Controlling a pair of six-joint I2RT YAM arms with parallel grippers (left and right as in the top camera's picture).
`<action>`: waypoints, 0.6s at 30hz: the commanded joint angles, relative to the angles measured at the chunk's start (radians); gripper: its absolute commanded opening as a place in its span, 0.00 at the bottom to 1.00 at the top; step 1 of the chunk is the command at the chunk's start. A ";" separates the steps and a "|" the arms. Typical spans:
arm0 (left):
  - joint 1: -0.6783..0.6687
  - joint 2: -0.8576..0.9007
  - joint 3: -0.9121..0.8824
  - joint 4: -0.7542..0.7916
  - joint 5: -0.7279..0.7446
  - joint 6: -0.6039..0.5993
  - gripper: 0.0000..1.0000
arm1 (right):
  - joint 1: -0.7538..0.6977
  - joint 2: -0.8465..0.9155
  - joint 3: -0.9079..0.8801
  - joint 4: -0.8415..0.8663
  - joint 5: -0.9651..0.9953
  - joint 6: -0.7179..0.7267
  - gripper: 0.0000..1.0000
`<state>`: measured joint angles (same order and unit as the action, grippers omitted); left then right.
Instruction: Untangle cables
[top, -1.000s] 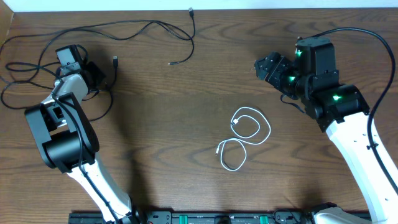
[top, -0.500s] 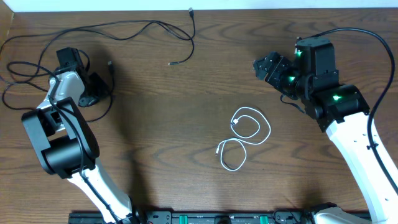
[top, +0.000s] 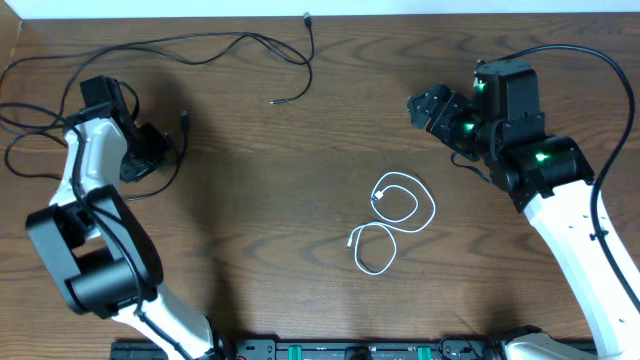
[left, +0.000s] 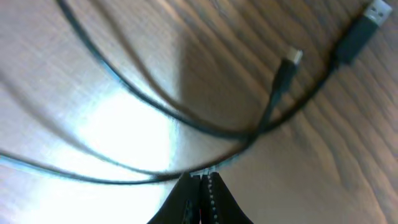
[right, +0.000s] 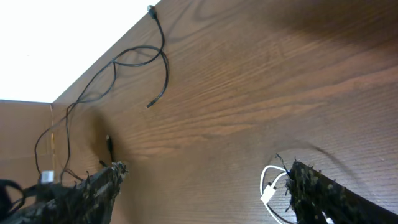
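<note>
Within the last second the left arm had drawn its end effector back toward the robot's side of the worktop (top: 250, 200). Its left end effector (left: 200, 182), fingers together, was clamped on a black cable (left: 112, 178). A USB plug (top: 184, 118) had slid nearer the robot's side. The right end effector (top: 425, 103) had not moved, its fingers apart and empty. The white cable (top: 392, 215) lay looped mid-worktop, well apart from the others. The pull seemed to be drawing out slack, yet a second black cable (left: 124, 87) still crossed the held one, so the untangling looked unfinished.
</note>
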<state>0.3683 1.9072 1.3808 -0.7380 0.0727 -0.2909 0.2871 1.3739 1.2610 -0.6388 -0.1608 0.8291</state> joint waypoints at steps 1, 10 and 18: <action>-0.004 -0.043 -0.002 0.029 -0.003 0.002 0.08 | -0.004 0.003 0.003 -0.002 0.001 -0.017 0.84; -0.017 -0.032 -0.002 0.214 0.109 0.002 0.08 | -0.004 0.003 0.003 -0.016 0.000 -0.016 0.84; -0.088 -0.030 -0.031 0.304 0.136 0.003 0.09 | -0.004 0.003 0.003 -0.015 -0.002 -0.016 0.83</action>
<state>0.3111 1.8790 1.3781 -0.4595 0.1841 -0.2909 0.2871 1.3739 1.2606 -0.6537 -0.1608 0.8284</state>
